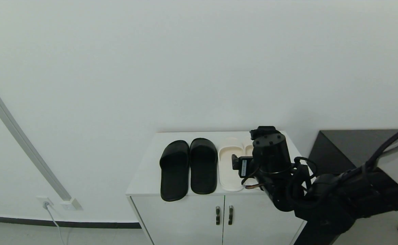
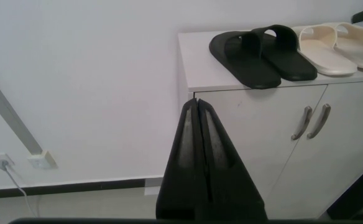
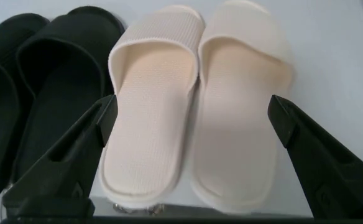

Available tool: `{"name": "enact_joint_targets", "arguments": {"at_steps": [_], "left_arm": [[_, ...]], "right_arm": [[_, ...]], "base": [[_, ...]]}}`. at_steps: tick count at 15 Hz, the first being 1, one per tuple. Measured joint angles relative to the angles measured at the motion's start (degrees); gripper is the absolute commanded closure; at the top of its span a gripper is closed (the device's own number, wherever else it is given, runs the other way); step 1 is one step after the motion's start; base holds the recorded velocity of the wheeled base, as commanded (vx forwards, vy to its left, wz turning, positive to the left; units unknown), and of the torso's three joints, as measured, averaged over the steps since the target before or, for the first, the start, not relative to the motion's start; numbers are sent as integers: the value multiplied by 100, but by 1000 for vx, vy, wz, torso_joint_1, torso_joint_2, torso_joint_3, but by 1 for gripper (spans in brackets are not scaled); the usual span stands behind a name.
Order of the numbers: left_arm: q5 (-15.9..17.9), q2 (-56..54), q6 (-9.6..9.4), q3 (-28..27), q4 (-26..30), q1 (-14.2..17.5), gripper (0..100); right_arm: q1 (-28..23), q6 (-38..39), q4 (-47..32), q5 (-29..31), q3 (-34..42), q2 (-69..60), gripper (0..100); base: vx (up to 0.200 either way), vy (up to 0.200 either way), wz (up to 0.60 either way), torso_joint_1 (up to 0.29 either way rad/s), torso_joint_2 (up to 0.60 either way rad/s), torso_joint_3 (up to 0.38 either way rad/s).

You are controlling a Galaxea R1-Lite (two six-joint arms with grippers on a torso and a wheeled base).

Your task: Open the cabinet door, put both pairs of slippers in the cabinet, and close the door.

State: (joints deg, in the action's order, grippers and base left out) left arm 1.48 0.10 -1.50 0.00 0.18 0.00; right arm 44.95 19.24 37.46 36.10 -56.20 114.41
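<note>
So the white two-door cabinet (image 1: 144, 180) has both doors shut, and the pair of metal bar handles (image 1: 223, 215) sits where the doors meet. Both pairs are on top of the cabinet, nothing inside.

The black rubber slide slippers (image 1: 202, 166) take the left half of the cabinet top. They lie side by side with the long axis running front to back, strap ends toward the wall and heels at the front edge. The left one's heel hangs a bit over that front edge.

The cream open-toe slippers (image 1: 229, 166) are just beside them on the right half of the cabinet top. They line up the same way, toes to the wall and heels to the front, with the two pressed up against each other.

The right gripper (image 3: 192, 102) hangs over the cabinet top at the heel end of the cream pair. Its fingers are spread wide, one out past each side of the pair, and they aren't clamped on anything. Can't tell if it's touching the slippers.

The left gripper (image 2: 197, 106) is out in front of the cabinet near its left front corner, below the level of the top, with its fingers pressed flat together and nothing between them.

There's a dark table (image 1: 352, 143) off the cabinet's right side, and a wall socket with a cable (image 1: 44, 203) low on the wall left of the cabinet.
</note>
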Motion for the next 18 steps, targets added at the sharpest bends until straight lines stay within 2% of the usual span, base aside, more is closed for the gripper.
{"name": "enact_joint_targets", "arguments": {"at_steps": [7,18], "left_arm": [[0,0,5,0,-2,0,100],[-6,0,27,0,0,0,100]], "right_arm": [[-402,-542,819,2,-717,1280,0],[-728,-908,830,-16,-1871,2107,0]], "base": [[0,0,0,0,0,0],[0,0,0,0,0,0]]}}
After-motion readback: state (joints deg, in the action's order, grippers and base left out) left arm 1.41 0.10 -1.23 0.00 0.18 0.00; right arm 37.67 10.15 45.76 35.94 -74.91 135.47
